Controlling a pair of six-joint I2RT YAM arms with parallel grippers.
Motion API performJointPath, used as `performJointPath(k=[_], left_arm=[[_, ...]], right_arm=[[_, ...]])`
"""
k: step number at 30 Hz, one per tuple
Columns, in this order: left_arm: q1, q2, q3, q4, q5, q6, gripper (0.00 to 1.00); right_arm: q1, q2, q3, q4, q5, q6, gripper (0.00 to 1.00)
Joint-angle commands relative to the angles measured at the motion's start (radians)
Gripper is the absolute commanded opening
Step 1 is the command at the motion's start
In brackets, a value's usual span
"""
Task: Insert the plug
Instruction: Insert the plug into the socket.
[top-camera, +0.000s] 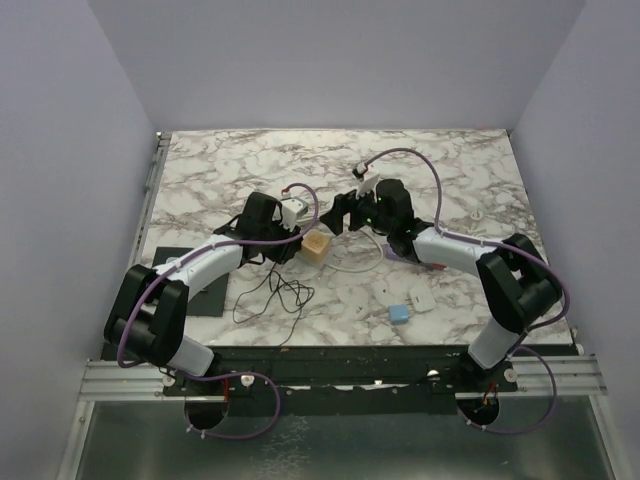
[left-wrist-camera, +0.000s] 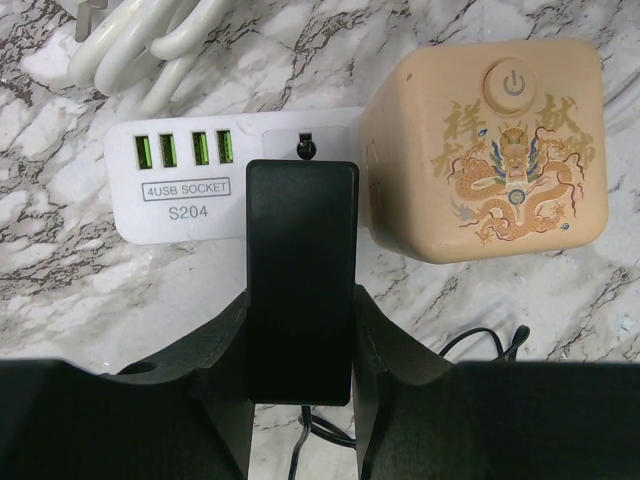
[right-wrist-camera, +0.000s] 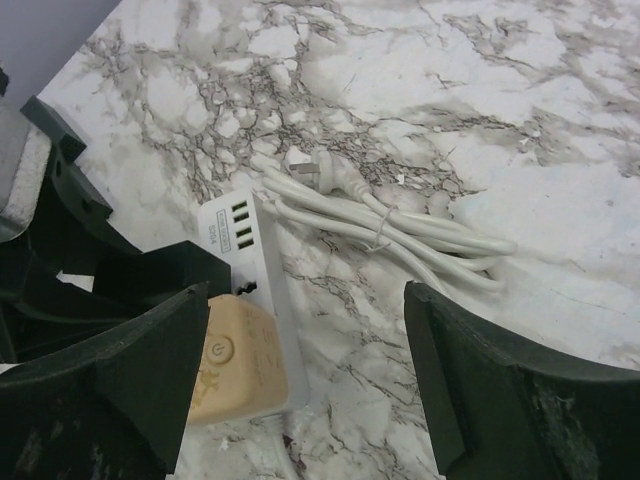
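Observation:
My left gripper (left-wrist-camera: 300, 330) is shut on a black plug (left-wrist-camera: 300, 250). The plug's front end lies over the white power strip (left-wrist-camera: 190, 190), right at its socket hole (left-wrist-camera: 305, 148); I cannot tell whether its pins are in. A cream cube adapter with a dragon print (left-wrist-camera: 490, 150) sits plugged in to the right of it. In the top view the left gripper (top-camera: 283, 232) is at the strip (top-camera: 296, 211) beside the cube (top-camera: 317, 246). My right gripper (right-wrist-camera: 310, 370) is open and empty, hovering above the strip (right-wrist-camera: 245, 235) and the cube (right-wrist-camera: 235, 365).
The strip's white cord lies bundled behind it (right-wrist-camera: 400, 230). A thin black wire (top-camera: 275, 292) trails from the plug toward the near edge. A black mat (top-camera: 190, 285) lies at the left; a small blue block (top-camera: 400, 314) and a white piece (top-camera: 418, 297) lie at the right front.

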Motion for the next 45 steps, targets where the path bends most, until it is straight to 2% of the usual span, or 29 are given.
performJointPath(k=[1, 12, 17, 20, 25, 29, 37, 45], left_arm=[[-0.013, 0.009, -0.018, -0.007, -0.025, 0.01, 0.0], [-0.026, -0.002, -0.03, -0.03, -0.036, 0.003, 0.0], [-0.027, -0.001, -0.023, -0.034, -0.026, -0.004, 0.0], [-0.027, 0.002, -0.024, -0.035, -0.025, 0.002, 0.0], [-0.028, 0.005, -0.024, -0.038, -0.028, 0.009, 0.0], [-0.027, 0.007, -0.021, -0.037, -0.028, 0.009, 0.0], [-0.027, 0.01, -0.014, -0.039, -0.027, 0.012, 0.0], [-0.029, 0.015, -0.007, -0.045, -0.024, 0.014, 0.0]], right_arm=[[-0.029, 0.084, 0.064, -0.039, -0.135, 0.047, 0.83], [-0.034, 0.252, 0.248, -0.133, -0.394, -0.007, 0.78], [-0.034, 0.316, 0.333, -0.215, -0.468, -0.044, 0.7], [-0.036, 0.329, 0.355, -0.203, -0.519, -0.05, 0.58], [-0.04, 0.356, 0.388, -0.17, -0.64, -0.008, 0.22], [-0.04, 0.374, 0.387, -0.108, -0.734, 0.053, 0.07], [-0.041, 0.454, 0.415, -0.029, -0.827, 0.164, 0.01], [-0.04, 0.507, 0.445, 0.039, -0.845, 0.242, 0.0]])
